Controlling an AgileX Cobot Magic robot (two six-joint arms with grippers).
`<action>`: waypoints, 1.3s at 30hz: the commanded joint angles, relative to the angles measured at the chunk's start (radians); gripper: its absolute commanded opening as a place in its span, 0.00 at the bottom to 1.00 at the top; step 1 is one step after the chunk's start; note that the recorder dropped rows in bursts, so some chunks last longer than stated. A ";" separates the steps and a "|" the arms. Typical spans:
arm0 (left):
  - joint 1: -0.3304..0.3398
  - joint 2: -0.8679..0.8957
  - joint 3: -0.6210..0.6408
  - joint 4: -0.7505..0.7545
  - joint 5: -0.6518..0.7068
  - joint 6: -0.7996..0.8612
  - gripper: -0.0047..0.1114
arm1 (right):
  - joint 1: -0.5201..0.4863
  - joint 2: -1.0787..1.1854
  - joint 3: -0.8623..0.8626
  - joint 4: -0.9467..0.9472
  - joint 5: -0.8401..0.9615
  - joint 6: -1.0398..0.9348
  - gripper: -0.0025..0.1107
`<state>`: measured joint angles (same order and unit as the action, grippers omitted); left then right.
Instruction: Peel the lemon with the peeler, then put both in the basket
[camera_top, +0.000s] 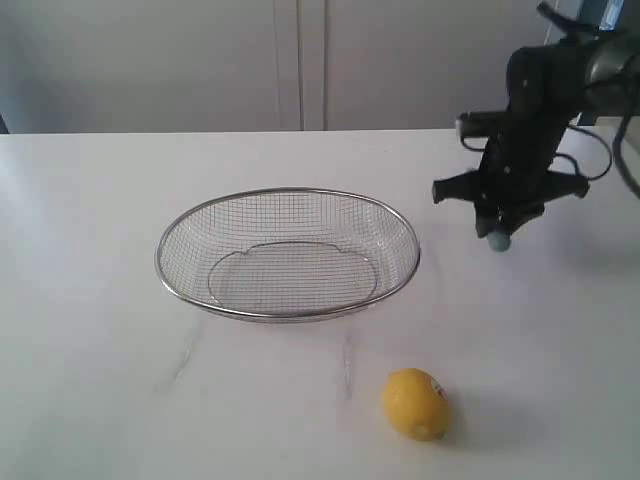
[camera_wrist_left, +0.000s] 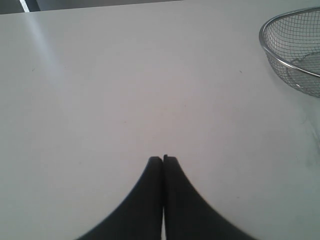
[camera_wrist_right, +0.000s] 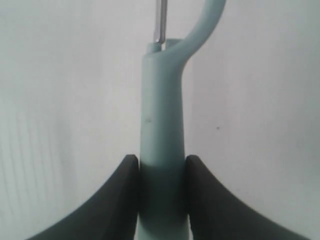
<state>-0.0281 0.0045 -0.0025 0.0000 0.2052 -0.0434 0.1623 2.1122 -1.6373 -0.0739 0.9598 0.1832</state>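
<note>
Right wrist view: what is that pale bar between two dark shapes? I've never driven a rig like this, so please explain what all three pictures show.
This is a robot with two arms, each ending in a two-fingered gripper. The exterior view comes from a camera off the arms, looking over the white table. On it sit a wire-mesh basket and, outside it and nearer the camera, a lemon. The other two pictures come from cameras on the wrists, looking along the fingers. In the right wrist view, the dark shapes belong to the right gripper. The pale bar is the handle of the peeler, pinched between them. That arm is the black one at the right of the exterior view. In the left wrist view, the left gripper is shut on nothing, with the basket's rim at the picture's edge.
</note>
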 joint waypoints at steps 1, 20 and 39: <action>-0.008 -0.005 0.002 0.000 0.000 -0.002 0.04 | -0.022 -0.135 -0.006 -0.024 -0.010 -0.034 0.02; -0.008 -0.005 0.002 0.000 0.000 -0.002 0.04 | -0.024 -0.825 0.442 0.060 -0.012 -0.204 0.02; -0.008 -0.005 0.002 0.000 0.000 -0.002 0.04 | -0.024 -1.239 0.759 0.111 0.068 -0.200 0.02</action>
<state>-0.0281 0.0045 -0.0025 0.0000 0.2052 -0.0434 0.1452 0.9138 -0.9164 0.0194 1.0277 -0.0112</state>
